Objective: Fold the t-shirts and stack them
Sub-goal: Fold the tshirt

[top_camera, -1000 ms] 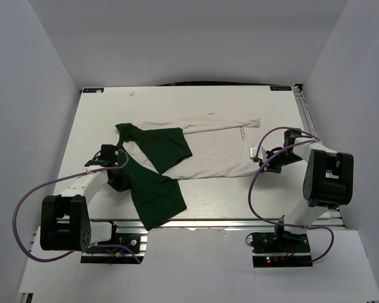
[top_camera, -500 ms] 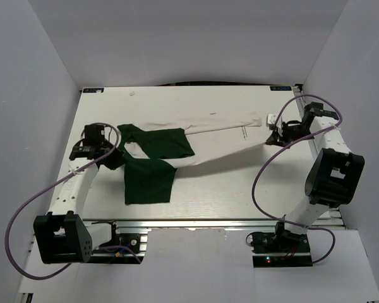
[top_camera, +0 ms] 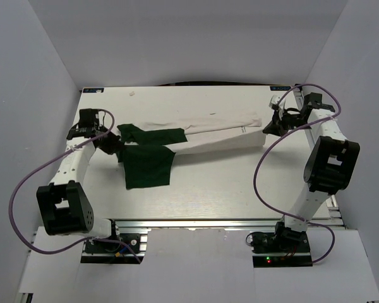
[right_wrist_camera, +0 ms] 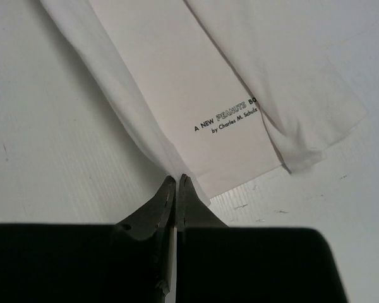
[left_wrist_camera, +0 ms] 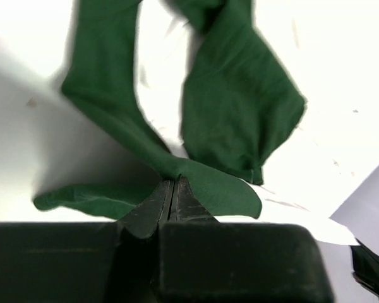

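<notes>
One t-shirt | left claw pinches green fabric | right claw pinches hem, apparently | lettering part-hidden

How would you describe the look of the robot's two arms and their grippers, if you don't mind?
The left arm and right arm have white links joined by blocky black joint housings. A lilac cable loops loosely along each. The left gripper and right gripper are matte black, with boxy bodies and slim fingers tapering to points.
</notes>
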`<state>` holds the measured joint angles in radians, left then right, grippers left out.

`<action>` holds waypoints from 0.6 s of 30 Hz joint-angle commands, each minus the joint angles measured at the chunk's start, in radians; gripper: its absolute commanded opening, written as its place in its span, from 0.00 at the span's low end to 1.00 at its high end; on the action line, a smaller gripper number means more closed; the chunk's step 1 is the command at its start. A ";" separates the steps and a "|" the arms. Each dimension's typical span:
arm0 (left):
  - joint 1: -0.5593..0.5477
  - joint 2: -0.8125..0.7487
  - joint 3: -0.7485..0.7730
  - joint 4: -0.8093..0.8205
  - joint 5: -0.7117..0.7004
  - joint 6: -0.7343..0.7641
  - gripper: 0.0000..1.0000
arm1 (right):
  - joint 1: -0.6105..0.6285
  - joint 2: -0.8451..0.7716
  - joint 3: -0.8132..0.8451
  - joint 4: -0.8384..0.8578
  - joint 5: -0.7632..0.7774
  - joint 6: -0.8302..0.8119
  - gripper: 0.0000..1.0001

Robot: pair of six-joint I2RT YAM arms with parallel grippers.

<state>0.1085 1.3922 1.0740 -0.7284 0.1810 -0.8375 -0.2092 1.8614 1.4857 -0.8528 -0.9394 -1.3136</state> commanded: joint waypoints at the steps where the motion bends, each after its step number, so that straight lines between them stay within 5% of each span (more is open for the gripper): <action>1: 0.017 0.022 0.092 0.034 0.044 0.025 0.00 | -0.007 0.007 0.041 0.112 -0.029 0.137 0.00; 18: 0.040 0.284 0.303 0.095 0.064 -0.003 0.00 | 0.051 0.123 0.082 0.426 0.108 0.474 0.00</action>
<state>0.1329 1.6539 1.2900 -0.6712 0.2512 -0.8360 -0.1680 1.9636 1.5108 -0.5282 -0.8719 -0.9298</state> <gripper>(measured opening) 0.068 0.019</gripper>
